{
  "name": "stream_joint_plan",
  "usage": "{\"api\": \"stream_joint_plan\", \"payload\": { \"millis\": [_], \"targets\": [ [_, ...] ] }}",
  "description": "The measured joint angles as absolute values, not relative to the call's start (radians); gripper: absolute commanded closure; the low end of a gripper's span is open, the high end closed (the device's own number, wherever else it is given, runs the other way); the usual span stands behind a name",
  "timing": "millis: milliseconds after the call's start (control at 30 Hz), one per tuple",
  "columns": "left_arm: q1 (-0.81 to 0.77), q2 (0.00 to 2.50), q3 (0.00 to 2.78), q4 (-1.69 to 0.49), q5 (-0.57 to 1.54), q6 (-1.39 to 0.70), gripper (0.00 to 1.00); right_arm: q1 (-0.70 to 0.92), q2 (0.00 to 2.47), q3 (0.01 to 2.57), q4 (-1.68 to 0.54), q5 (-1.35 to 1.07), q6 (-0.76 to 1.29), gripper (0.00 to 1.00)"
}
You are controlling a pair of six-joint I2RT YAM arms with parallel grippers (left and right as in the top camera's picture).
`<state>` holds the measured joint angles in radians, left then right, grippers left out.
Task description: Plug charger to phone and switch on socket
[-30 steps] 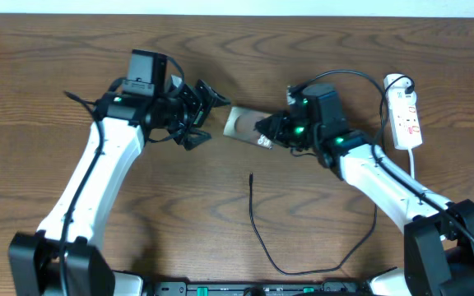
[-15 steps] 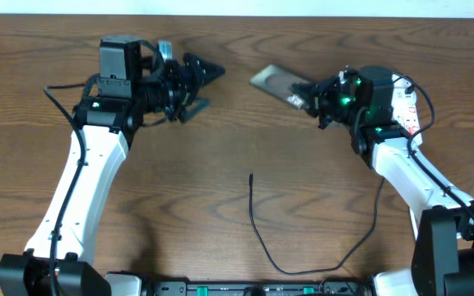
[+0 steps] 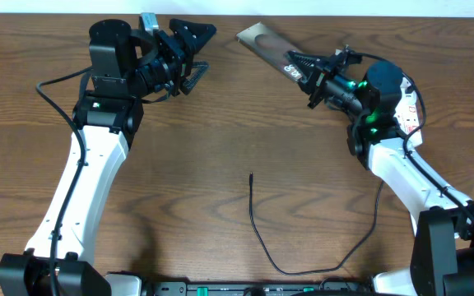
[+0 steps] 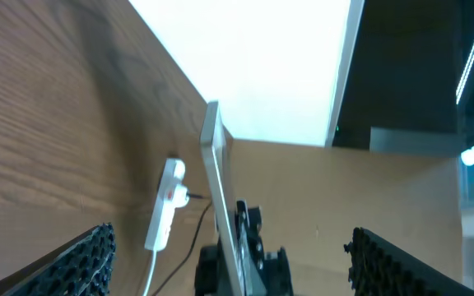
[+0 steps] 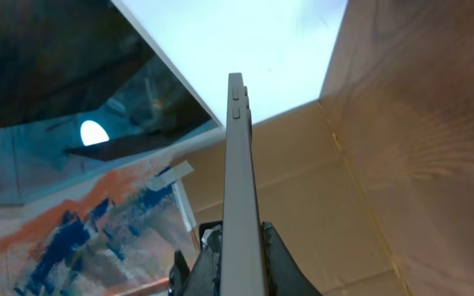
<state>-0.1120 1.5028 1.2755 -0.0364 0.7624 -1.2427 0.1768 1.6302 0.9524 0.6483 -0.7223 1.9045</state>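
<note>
My right gripper [image 3: 305,69] is shut on the phone [image 3: 263,45] and holds it raised and tilted near the table's far edge, its free end pointing left. The right wrist view shows the phone [image 5: 237,164] edge-on between the fingers [image 5: 285,261]. Left of the phone, my left gripper [image 3: 197,51] stands open and holds nothing. Between its wide pads [image 4: 85,259], the left wrist view shows the phone [image 4: 219,177] close by. The charger [image 3: 253,215] lies loose at the table's middle front, its tip [image 3: 251,175] pointing away. The socket [image 3: 411,117] lies at the far right, partly behind my right arm.
The socket's white cord [image 3: 412,162] runs down beside my right arm. The charger's cable loops toward the front edge [image 3: 303,271] and back up to the right. The left wrist view also shows the socket [image 4: 164,205] on the wood.
My right gripper has carried the phone up off the table and toward the far right, tilting it. My left arm has moved up and toward the table's far edge, still open.
</note>
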Motion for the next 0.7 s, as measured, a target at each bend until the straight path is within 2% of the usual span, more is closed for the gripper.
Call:
{"api": "stream_joint_plan", "payload": {
  "millis": [167,433,700],
  "targets": [
    [-0.112,1.503,1.275,-0.031,0.717,-1.258,0.13,0.232,1.630,0.952,0.664,-0.724,1.923,0.99],
    [-0.112,1.503,1.275,-0.012,0.696,-1.260,0.13,0.339,1.633,0.952,0.814,-0.702,1.932,0.99],
    [-0.112,1.503,1.275,0.000,0.681,-1.260,0.13,0.387,1.634,0.952,0.824,-0.670,1.932,0.99]
  ]
}}
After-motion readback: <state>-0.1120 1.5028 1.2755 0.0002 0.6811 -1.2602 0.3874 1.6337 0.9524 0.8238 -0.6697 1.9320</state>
